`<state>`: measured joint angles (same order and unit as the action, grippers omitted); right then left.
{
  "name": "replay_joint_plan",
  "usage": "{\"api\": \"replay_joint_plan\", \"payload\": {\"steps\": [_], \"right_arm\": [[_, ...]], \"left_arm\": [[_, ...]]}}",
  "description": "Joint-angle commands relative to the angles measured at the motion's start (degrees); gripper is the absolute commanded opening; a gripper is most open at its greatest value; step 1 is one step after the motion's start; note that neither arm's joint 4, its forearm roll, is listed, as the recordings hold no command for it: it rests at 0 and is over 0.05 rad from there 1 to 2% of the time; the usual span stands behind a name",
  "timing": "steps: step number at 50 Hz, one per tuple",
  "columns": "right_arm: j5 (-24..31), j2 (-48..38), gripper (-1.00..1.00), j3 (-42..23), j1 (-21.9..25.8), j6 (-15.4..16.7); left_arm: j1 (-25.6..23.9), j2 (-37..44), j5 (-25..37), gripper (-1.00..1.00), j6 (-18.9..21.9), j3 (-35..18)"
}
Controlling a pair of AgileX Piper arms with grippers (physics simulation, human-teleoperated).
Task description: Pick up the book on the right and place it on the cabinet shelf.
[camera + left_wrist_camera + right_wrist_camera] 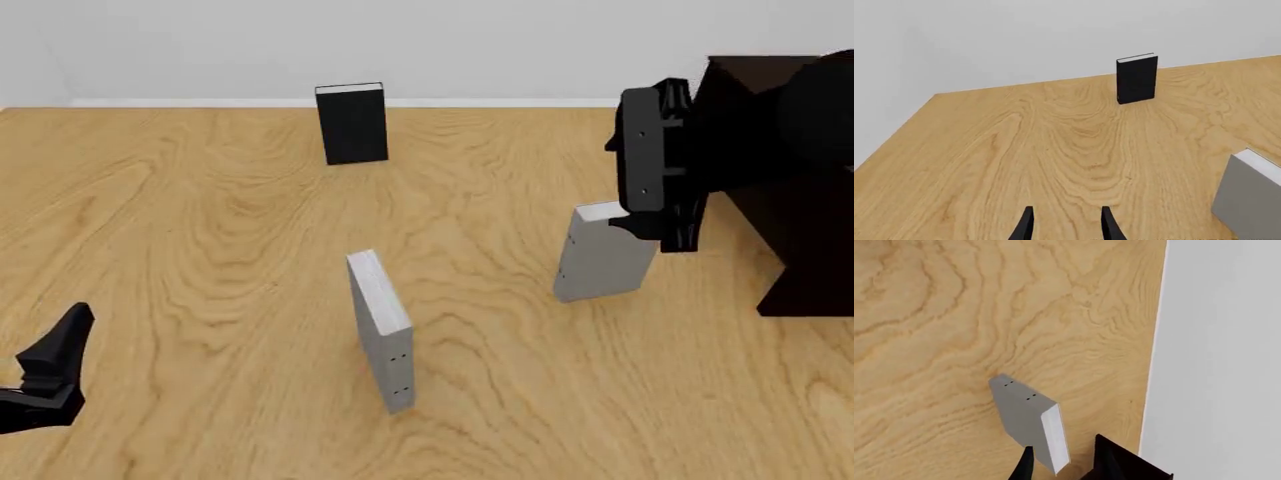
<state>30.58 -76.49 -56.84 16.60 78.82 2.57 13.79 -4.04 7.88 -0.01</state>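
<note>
My right gripper (654, 235) is open by the top of the book (603, 255), beside the cabinet (787, 200); my left gripper (1064, 222) gapes, empty.

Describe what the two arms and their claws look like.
Both are matte black, with no markings or cables visible. The left claw ends in slim, tapering pointed fingers. The right claw hangs from a blocky, slab-like black wrist housing; its fingers look thin and blade-like.

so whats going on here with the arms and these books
The right gripper is open by the top of the pale grey book on the right, which stands beside the dark cabinet; it is not clamped yet. The left gripper sits idle and open near the table's front left. A second grey book and a black book stand untouched.
</note>
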Motion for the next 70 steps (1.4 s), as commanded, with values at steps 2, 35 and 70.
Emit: {"api": "replay_joint_plan", "payload": {"steps": [2, 35, 70], "right_arm": [[-0.80, -3.00, 1.00, -0.57, 0.33, -0.14], [-4.03, -7.88, 1.00, 2.24, 0.32, -0.27], [-4.07, -11.34, 1.00, 0.48, -2.91, 1.76]], "left_arm": [[0.06, 1.34, -0.82, 1.00, 0.63, 0.00], [0.26, 3.01, -1.57, 1.00, 0.99, 0.00], [0.33, 12.11, -9.07, 1.00, 1.59, 0.00]]}}
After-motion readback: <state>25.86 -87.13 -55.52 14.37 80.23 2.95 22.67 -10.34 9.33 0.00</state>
